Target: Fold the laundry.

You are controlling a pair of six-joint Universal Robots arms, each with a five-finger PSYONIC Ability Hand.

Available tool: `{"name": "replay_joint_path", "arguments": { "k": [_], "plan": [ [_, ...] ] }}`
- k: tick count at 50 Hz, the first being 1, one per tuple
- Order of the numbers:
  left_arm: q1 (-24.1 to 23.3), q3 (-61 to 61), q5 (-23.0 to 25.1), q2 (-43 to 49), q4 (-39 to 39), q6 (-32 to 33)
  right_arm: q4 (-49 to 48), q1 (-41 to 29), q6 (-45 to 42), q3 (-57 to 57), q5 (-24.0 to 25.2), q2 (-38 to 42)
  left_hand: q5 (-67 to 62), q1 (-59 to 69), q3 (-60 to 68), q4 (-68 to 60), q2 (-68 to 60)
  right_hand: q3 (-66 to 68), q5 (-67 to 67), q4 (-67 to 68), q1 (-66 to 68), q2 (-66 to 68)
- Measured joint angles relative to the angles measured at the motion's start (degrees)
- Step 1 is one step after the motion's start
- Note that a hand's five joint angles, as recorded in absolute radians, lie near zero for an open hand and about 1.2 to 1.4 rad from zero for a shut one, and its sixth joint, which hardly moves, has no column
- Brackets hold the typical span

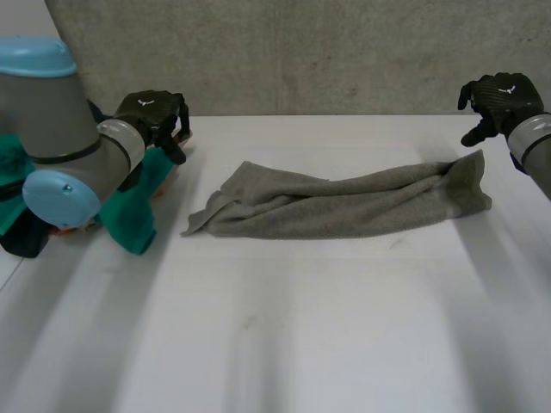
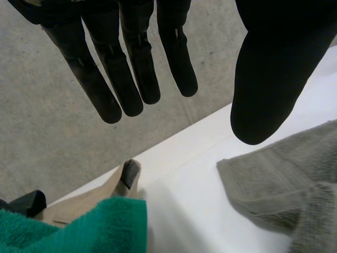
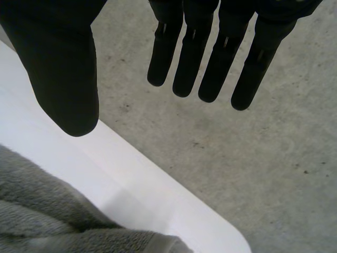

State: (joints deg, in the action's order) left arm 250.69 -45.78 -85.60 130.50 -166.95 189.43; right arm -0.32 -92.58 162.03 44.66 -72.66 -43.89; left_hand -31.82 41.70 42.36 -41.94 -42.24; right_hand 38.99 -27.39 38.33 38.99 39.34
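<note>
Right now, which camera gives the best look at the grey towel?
The head view: it takes in the whole grey towel, rumpled lengthwise on the white table. The left wrist view catches one end near the left hand; the right wrist view, the other end near the right hand.

1. A robot laboratory or test cell is indicated, not a lived-in room.
2. A plain white flat counter point(image 1: 301, 344) is set above a rough, speckled grey concrete-like floor point(image 1: 327, 52). The same bare grey surface is seen past the counter's edge in both wrist views.
3. The counter is flanked by two machine arms: a left arm with grey joints and light-blue caps point(image 1: 52, 129) and a grey right arm point(image 1: 535, 155).
4. A crumpled grey terry towel point(image 1: 344, 205) is laid on the counter, and a green terry cloth point(image 1: 131, 215) is heaped beside the left arm.
</note>
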Motion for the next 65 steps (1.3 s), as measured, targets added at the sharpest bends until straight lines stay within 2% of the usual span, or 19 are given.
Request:
{"name": "replay_joint_path", "arguments": {
  "k": [6,7,8,16,28,36,39,43,44,45,46,48,49,54,60,65],
  "plan": [
    [-0.44,0.62,0.45,-1.01,5.25,-0.42,6.68,1.77,-0.25,-0.68,2.89,-1.12,5.74,-5.35,-5.62,5.49,5.90,-5.86,5.63,-5.23,-5.58,-5.83],
    [-0.66,0.86,0.64,-0.82,7.11,-0.40,9.47,2.40,-1.04,-1.08,3.61,-1.12,12.03,-11.88,-11.85,11.91,11.87,-6.79,6.51,-6.15,-6.74,-7.04],
    [-0.78,1.00,0.75,-0.64,8.05,-0.37,11.01,2.74,-1.57,-1.29,3.97,-1.04,13.39,-12.86,-13.00,13.27,13.00,-6.93,6.72,-6.34,-6.92,-7.32],
    [-2.29,2.41,2.24,3.60,12.01,0.49,19.26,5.21,-7.09,-2.66,6.72,1.75,16.07,-14.00,-15.73,16.09,15.67,-8.95,8.89,-8.62,-8.56,-9.43],
    [-3.57,9.12,1.99,14.04,12.36,4.22,18.25,5.66,-14.79,-4.73,8.08,10.80,17.98,-16.77,-17.63,18.03,17.41,-8.95,8.42,-8.62,-8.56,-9.43],
    [-4.29,12.79,0.56,17.72,13.56,4.75,15.77,5.31,-16.38,-7.83,7.51,15.28,17.62,-16.63,-17.49,17.80,17.31,-5.47,3.53,-4.82,-5.57,-5.88],
    [-4.56,13.51,0.04,18.46,13.84,4.97,14.84,5.29,-16.25,-8.80,7.36,16.36,13.58,-13.32,-14.35,13.84,14.29,-1.33,-0.36,-0.79,-1.46,-1.79],
    [-4.91,14.13,-0.28,19.17,13.99,5.52,12.75,5.19,-15.59,-9.93,7.12,17.62,0.59,1.46,-1.20,0.60,0.35,4.93,-6.45,5.55,5.54,5.18],
    [-5.01,14.24,-0.29,19.32,14.02,5.74,12.18,5.14,-15.39,-10.16,7.07,17.85,-4.90,7.45,4.39,-4.94,-4.59,13.06,-14.43,13.67,13.10,12.94],
    [-5.04,14.27,-0.29,19.36,14.03,5.82,11.94,5.12,-15.31,-10.24,7.04,17.93,-4.90,7.45,4.39,-4.94,-4.59,16.21,-17.62,16.87,16.34,16.21],
    [-5.16,14.38,-0.31,19.42,14.09,6.14,11.32,5.08,-15.06,-10.42,6.97,18.07,-12.26,14.80,11.66,-12.33,-11.98,23.13,-24.60,23.88,22.93,23.20],
    [-5.27,14.47,-0.40,19.28,14.17,6.40,10.86,5.08,-14.76,-10.50,6.87,17.93,-12.26,14.80,11.66,-12.33,-11.98,26.17,-27.36,27.01,24.75,26.17],
    [-5.34,14.53,-0.55,18.99,14.32,6.59,10.69,5.12,-14.48,-10.43,6.75,17.54,-24.66,23.96,24.68,-25.86,-25.20,28.21,-28.69,29.44,24.78,27.96],
    [-5.28,14.11,-1.97,14.68,16.69,5.71,12.56,5.66,-13.27,-7.33,6.73,11.62,-24.67,23.96,25.37,-26.60,-25.81,28.46,-28.75,29.88,24.78,27.95],
    [-3.21,9.06,-1.82,-1.01,20.11,-3.72,15.49,8.47,-13.70,1.96,8.77,-5.82,-24.67,23.96,25.37,-26.62,-25.82,28.47,-28.75,29.92,24.78,27.95],
    [-1.63,4.24,0.52,-10.05,20.19,-9.48,15.81,9.81,-13.80,4.39,10.13,-14.90,-24.67,23.96,25.37,-26.62,-25.82,28.47,-28.75,29.93,24.78,27.95]
  ]
}}
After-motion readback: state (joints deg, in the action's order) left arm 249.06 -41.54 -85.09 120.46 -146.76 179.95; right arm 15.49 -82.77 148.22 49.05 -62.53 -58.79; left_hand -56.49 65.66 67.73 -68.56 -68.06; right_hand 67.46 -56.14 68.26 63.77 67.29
